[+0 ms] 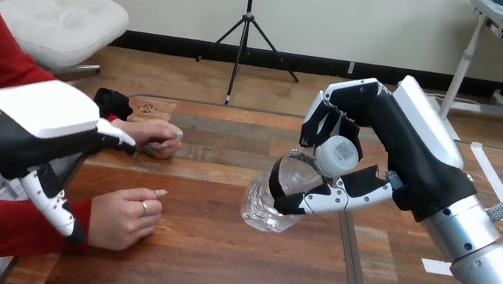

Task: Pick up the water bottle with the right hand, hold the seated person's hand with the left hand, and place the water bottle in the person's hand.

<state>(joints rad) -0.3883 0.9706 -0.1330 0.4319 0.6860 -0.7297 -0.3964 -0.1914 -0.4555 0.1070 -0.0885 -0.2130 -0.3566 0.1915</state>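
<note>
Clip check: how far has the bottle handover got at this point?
Done: the right hand is curled round the water bottle, tilted and lifted off the table. In hand: the left hand is over the wrist of the person's nearer hand; whether it grips is unclear. Left: that hand lies loosely closed on the table, so the bottle is not yet placed in it.

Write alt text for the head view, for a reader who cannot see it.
The robot's right hand grips a clear bottle, tilted, over the wooden table. Its left hand is open just beside the person's nearer hand; whether they touch is unclear. The person's farther hand rests on the table.
</note>
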